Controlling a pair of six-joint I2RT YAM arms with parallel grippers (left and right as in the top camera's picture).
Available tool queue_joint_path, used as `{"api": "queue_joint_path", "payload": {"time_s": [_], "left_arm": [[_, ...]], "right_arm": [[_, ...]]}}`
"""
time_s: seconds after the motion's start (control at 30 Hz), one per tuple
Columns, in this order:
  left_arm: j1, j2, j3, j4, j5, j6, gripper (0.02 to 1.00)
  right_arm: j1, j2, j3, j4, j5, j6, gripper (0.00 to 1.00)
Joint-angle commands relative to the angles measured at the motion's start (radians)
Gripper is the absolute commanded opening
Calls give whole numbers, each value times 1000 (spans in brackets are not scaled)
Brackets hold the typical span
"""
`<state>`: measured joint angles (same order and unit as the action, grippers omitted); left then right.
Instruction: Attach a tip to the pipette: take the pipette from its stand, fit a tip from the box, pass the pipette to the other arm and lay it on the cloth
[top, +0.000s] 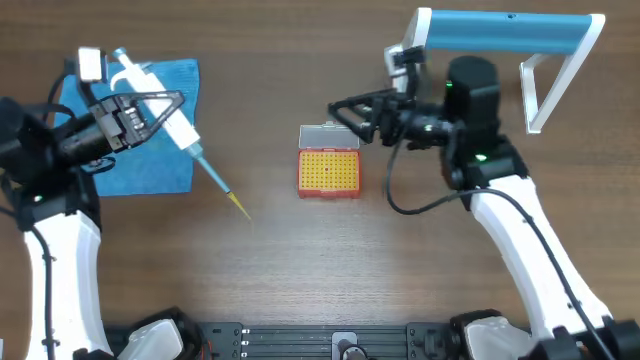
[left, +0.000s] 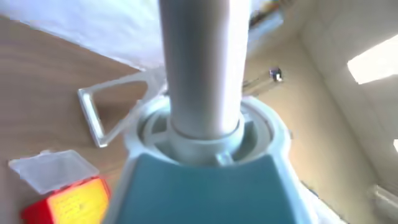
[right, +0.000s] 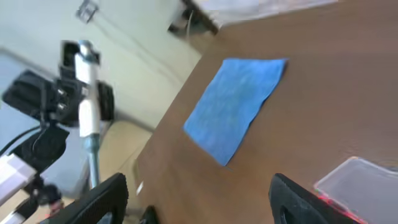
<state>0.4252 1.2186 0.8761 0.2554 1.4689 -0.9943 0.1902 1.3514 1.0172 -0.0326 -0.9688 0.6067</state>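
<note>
Overhead, yellow tip (top: 237, 205) on pipette (top: 165, 115).

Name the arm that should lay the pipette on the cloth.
Left: the left gripper holds the pipette, tip on, at the cloth; the right gripper stands open by the box.

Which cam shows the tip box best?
Top view: the whole tip box, its clear lid open, yellow tip grid facing the camera. The left wrist view catches one red-and-yellow corner plus the lid; the right wrist view shows just a lid edge and a red sliver.
</note>
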Motion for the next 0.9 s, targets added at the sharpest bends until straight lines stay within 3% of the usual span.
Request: {"api": "queue_joint_path", "payload": {"time_s": [0.03,0.1,0.13,0.27,0.37,0.5,0.63,0.77,0.9], "left_arm": [[19,2,5,-539,-343,440,29],[10,6,5,-825,-681,507,29],[4,10,5,-936,-794,542,29],[6,12,30,-1026,-933,565,25],[6,21,150,-1167,-1148,608,27],[6,116,441,-1362,-1211,812,27],[5,393,878,-1633,-1312,929,29],[-8,614,1183,-1804,-1463,933,29],[-31,835,1467,-1860,-1699,974,29]], "right_arm": [[-6,-106,10,-78,107,-28,735],[-6,-133,10,-117,121,-24,737],[-6,-151,10,-140,125,-24,737],[-6,-172,10,-192,175,-18,737],[-6,-169,10,-245,276,-23,739],[-6,-163,10,-277,398,-37,741],[-6,-152,10,-277,416,-45,741],[-6,-146,10,-283,416,-44,741],[-6,-137,10,-315,416,-44,741]]}}
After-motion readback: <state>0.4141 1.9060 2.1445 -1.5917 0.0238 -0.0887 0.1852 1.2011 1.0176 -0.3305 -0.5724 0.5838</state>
